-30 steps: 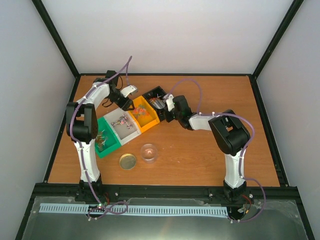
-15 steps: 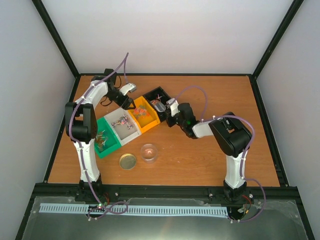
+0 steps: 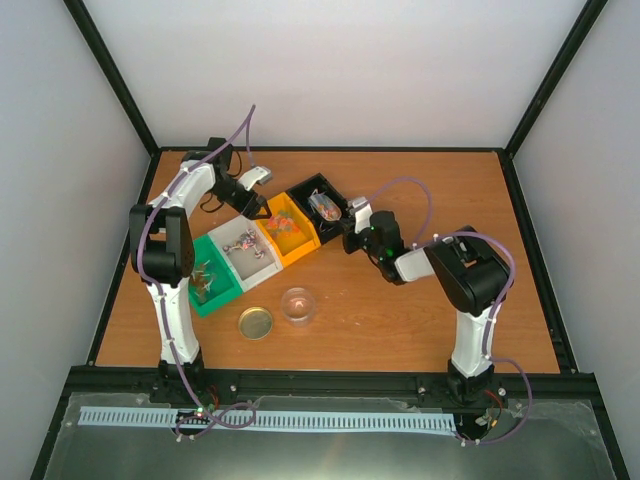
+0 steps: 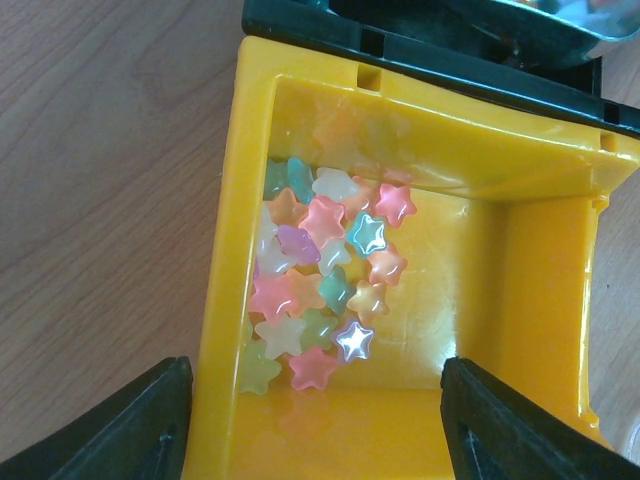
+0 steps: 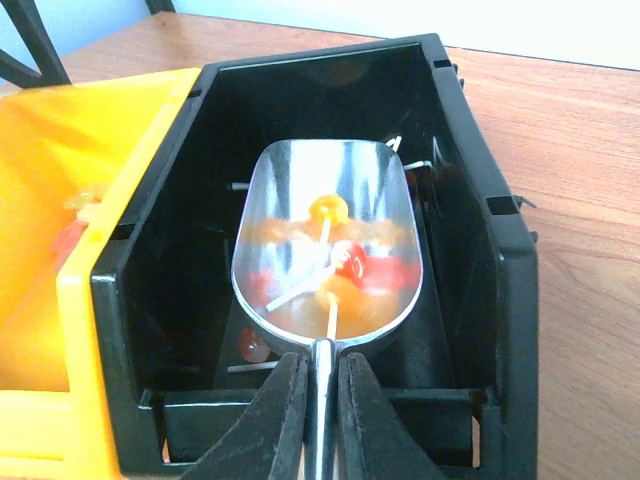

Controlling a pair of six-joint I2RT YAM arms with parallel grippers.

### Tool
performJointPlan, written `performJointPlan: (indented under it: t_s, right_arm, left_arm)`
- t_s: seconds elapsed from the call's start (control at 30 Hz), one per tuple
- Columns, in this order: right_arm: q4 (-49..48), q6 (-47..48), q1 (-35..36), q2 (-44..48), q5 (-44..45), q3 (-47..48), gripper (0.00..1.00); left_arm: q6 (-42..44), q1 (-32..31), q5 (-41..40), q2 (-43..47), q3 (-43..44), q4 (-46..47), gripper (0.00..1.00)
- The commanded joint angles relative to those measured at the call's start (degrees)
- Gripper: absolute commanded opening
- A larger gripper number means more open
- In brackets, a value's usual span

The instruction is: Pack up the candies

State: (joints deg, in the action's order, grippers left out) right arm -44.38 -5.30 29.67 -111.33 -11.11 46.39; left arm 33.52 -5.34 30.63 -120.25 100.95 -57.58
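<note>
Pastel star-shaped candies [image 4: 320, 290] lie heaped at the left of the yellow bin [image 4: 470, 300]. My left gripper [image 4: 315, 440] hangs open above that bin's near end, one fingertip [image 4: 130, 430] outside the left wall and the other over the right side, holding nothing. My right gripper [image 5: 320, 400] is shut on the handle of a shiny metal scoop [image 5: 290, 200]. The scoop sits level over the black bin [image 5: 500, 260] and carries red and orange candies on white sticks [image 5: 345, 265]. From above, the left gripper [image 3: 250, 205] and the right gripper [image 3: 350, 218] flank the bins.
Four bins run diagonally: green [image 3: 215, 300], white [image 3: 252, 270], yellow [image 3: 300, 250], black [image 3: 312, 183]. The green and white ones hold small sweets. A round gold lid [image 3: 255, 322] and a clear round jar [image 3: 297, 304] stand on the wooden table in front of the bins.
The left gripper's jaws have spread wider over the yellow bin. The right arm has drawn back to the right, still shut on the scoop, which stays over the black bin.
</note>
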Motion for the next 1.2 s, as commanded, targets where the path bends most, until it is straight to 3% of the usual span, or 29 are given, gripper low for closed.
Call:
performJointPlan:
  t_s: [0.0,0.2,0.5,0.67,0.8,1.03,1.17]
  right_arm:
    - [-8.5,-1.9,-0.9,2.8,-2.5,-1.9,0.03]
    - [-8.9,-1.0,-1.7,5.5,-3.7,-2.4,0.03]
    - [5.2,5.8,-6.0,14.1,-22.0,0.3,0.03]
    - [21.3,12.9,-8.1,19.7,-35.3,3.5,0.03]
    - [37.2,22.8,-8.2,24.3,-41.2,7.0,0.03]
    - [70.5,45.8,-8.2,27.5,-50.5,16.4,0.03]
    - [83.4,59.9,-8.1,28.3,-54.4,17.9,0.03]
  left_arm:
    - [-1.4,0.2,1.8,2.3,2.5,-3.2,0.70]
    - [-1.6,0.2,2.1,2.5,2.5,-3.6,0.72]
    - [-2.7,1.3,6.6,4.7,1.8,-3.9,0.80]
    - [-5.1,3.4,9.8,7.1,1.1,-2.6,0.85]
    - [-6.7,4.7,10.6,10.4,-1.0,-0.2,0.99]
    - [-9.1,5.3,11.1,15.4,-5.5,3.7,1.00]
    - [-10.1,5.3,12.2,16.9,-7.0,5.2,1.00]
